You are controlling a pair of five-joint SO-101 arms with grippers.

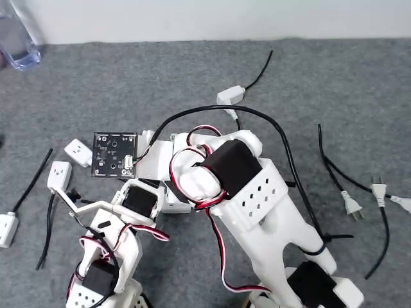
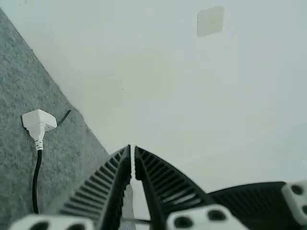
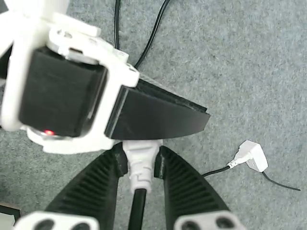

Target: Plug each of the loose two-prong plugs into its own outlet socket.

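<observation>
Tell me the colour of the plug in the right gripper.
White plug, black cord; shows best in the right wrist view.

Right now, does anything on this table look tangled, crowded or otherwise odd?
Yes. The right gripper, shut on a white plug, sits close against the left gripper, which hides the plug's front end. In the high view a black cord arches over an arm's white link, where it might snag.

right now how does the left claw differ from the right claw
The right claw is clamped on a white plug; the left claw is shut with nothing seen in it. The right claw points down at the grey mat; the left claw faces the white wall. Both have black ribbed fingers.
</observation>
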